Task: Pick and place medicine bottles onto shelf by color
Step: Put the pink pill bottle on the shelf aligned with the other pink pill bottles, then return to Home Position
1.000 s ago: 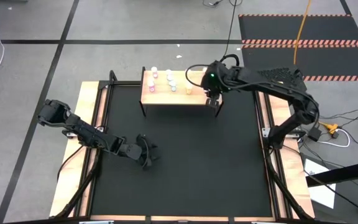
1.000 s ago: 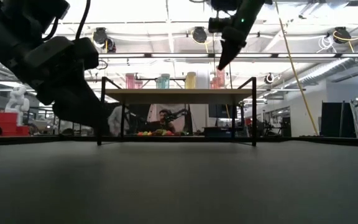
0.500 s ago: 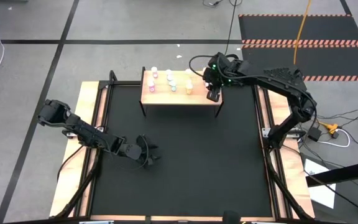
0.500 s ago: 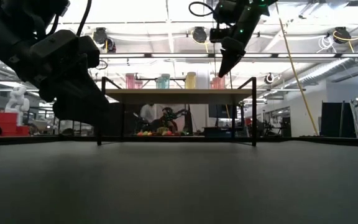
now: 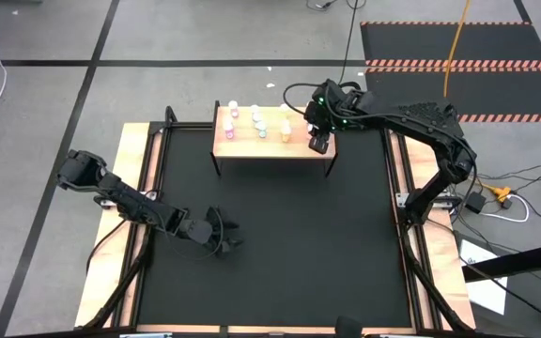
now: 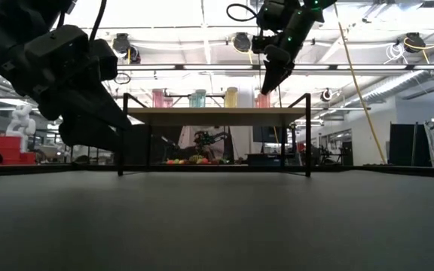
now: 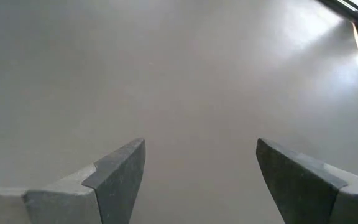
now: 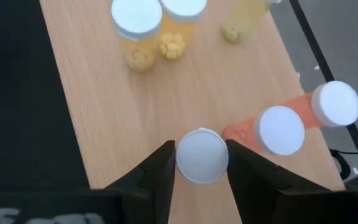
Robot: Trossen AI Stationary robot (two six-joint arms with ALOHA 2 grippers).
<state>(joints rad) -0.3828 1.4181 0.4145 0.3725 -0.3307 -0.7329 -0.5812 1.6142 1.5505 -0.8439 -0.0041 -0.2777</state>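
Right now my right pincer (image 8: 202,163) grips a white-capped bottle (image 8: 202,155) above the right end of the shelf (image 5: 261,147), beside two orange bottles (image 8: 278,129), with yellow ones (image 8: 135,31) farther along the board. My left pincer (image 5: 225,235) hangs open over the black worktop (image 5: 280,244), well apart.

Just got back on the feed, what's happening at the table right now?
The right gripper is over the right end of the small light-wood shelf on black legs, its fingers around a white-capped bottle next to two orange-bodied bottles. Yellow, pale blue and pink bottles already stand on the shelf. The left gripper waits open above the black mat.
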